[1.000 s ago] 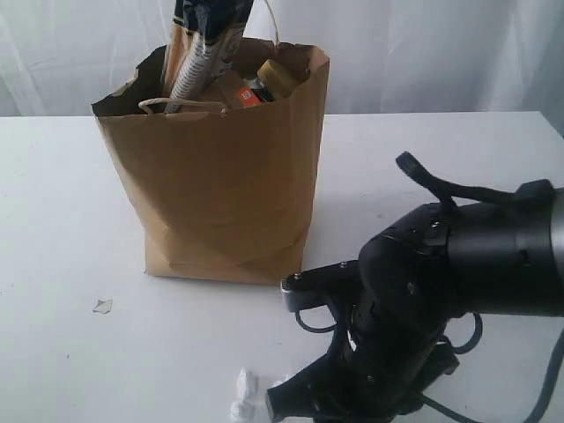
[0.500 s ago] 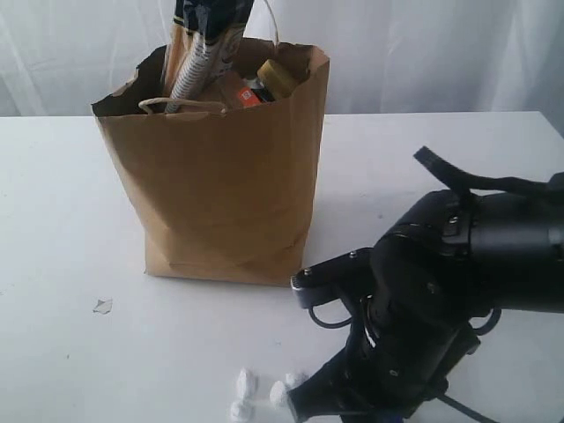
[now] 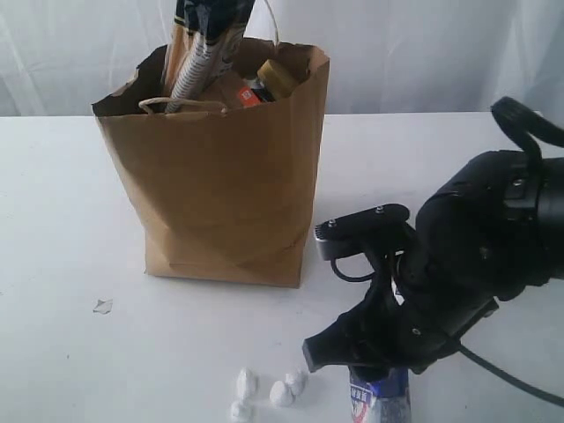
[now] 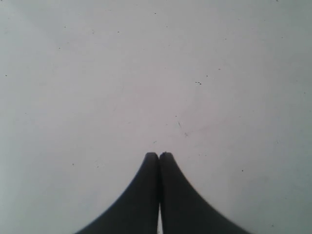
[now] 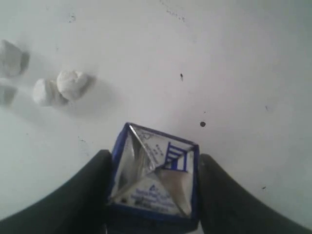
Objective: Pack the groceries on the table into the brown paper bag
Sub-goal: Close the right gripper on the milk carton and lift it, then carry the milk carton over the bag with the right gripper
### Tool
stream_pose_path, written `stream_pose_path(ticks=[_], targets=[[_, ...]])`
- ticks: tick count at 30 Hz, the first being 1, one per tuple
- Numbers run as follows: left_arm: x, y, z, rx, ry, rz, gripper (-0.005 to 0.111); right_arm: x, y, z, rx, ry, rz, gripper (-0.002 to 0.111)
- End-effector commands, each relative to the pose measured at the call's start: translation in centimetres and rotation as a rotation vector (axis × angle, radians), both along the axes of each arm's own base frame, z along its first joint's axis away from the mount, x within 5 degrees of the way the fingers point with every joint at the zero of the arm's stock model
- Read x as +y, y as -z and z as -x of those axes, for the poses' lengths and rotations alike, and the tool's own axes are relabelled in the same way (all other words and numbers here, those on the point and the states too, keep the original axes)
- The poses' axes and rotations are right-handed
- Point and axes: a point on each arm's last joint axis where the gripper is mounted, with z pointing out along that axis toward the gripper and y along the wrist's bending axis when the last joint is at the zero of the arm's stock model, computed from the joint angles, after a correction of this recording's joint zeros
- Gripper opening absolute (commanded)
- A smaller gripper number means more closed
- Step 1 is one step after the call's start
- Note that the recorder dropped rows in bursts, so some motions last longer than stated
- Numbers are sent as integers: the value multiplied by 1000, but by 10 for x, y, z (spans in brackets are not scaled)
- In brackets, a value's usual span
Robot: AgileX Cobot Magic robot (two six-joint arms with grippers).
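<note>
The brown paper bag (image 3: pixel 229 167) stands upright at the back left of the white table (image 3: pixel 70 220). A spaghetti packet (image 3: pixel 204 40), a gold-lidded jar (image 3: pixel 278 77) and an orange-labelled item (image 3: pixel 248 97) stick out of its top. My right gripper (image 5: pixel 155 158) is shut on the small blue-white carton (image 5: pixel 153 180), one finger on each side. In the exterior view the carton (image 3: pixel 379 401) shows under the bulky right arm (image 3: pixel 467 256), in front of the bag and to its right. My left gripper (image 4: pixel 159 155) is shut and empty over bare table.
Several small white lumps (image 3: pixel 264 388) lie on the table just left of the carton, and the lumps (image 5: pixel 66 84) also appear in the right wrist view. A tiny scrap (image 3: pixel 103 306) lies at the front left.
The right arm has moved right and upward. The carton in its fingers now shows beneath it, and the white lumps are more exposed. Bag and left gripper are unchanged.
</note>
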Motion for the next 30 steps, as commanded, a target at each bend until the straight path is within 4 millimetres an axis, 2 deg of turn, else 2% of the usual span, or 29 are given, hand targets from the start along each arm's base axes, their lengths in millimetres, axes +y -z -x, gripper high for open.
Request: stream_pose_path(ticks=[1,7,11,19,24,30], targets=[[0,1,0,3,6,5,0,-4,-4,0,-1,2,17,3],[0,1,0,3,6,5,0,-14,-20,-4,-24,25,30,3],[0,1,0,3,6,5,0,-27,-47,-9,-69,43,-11,0],[0,1,0,3,6,5,0,-53,-117,-15,-174,43,-62,0],[0,1,0,3,6,5,0,-58,-173,-22,-310,35,-126,0],[0,1,0,3,6,5,0,-60,-215,-29,-439,53,-194,0]])
